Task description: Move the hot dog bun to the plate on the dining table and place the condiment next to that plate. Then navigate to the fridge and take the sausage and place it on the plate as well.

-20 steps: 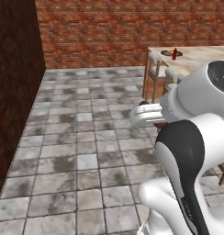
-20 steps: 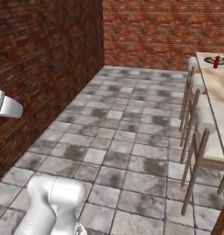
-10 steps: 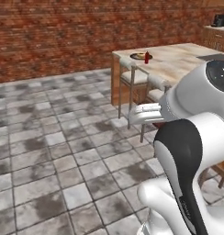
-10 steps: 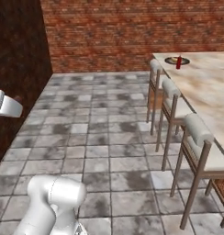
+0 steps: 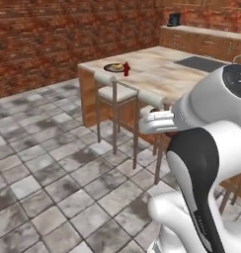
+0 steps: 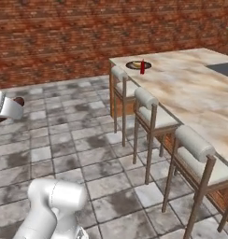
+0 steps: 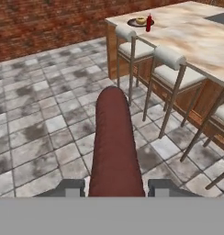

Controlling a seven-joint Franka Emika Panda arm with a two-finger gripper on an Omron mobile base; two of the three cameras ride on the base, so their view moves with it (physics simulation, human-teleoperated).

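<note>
A home kitchen: red brick walls (image 6: 64, 32), grey stone floor tiles (image 5: 53, 168), marbled dining table (image 6: 195, 88) with inset dark sink (image 5: 200, 63), cushioned stools (image 6: 151, 114) along its edge, wooden wall counter (image 5: 206, 42) behind.

light: even, bright | shadows: faint | glare: none | sharpness: soft, low-resolution render

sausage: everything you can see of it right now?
The sausage is a smooth, matte, dark reddish-brown cylinder with a rounded far end. In the hand view it stands out from between the two dark fingertips, which are closed on its near end, pointing away over the tiled floor. It is held in the air and touches nothing else. In the right base view its dark end pokes past the white hand at the left edge.
</note>
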